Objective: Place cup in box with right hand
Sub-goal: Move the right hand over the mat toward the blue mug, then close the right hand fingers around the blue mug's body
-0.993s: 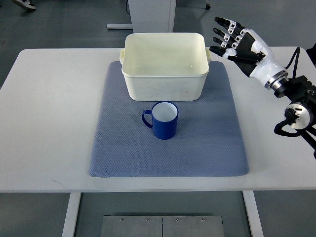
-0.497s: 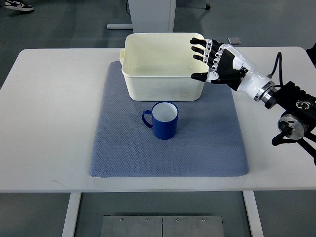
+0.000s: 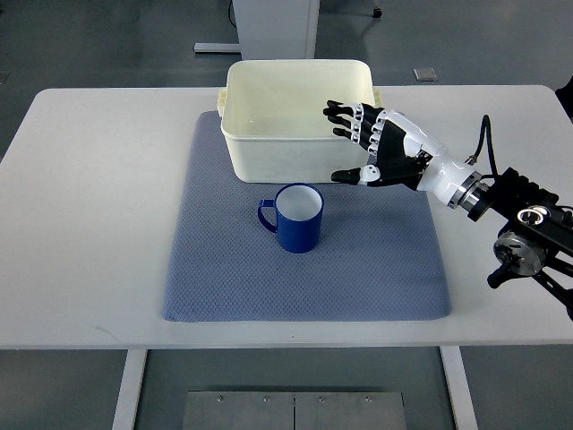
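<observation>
A blue mug with a white inside stands upright on the blue-grey mat, its handle pointing left. Just behind it sits the cream plastic box, with nothing visible inside. My right hand hovers over the box's front right corner, up and to the right of the mug, with its fingers spread and holding nothing. It does not touch the mug. The left arm is out of view.
The mat lies on a white table whose front edge runs near the picture's bottom. My right forearm and its black joint housing extend over the table's right side. Grey floor shows beyond the table.
My right hand has swung from the far right, beyond the box, leftward and down toward the mug, staying open. The mug and box have not moved.
</observation>
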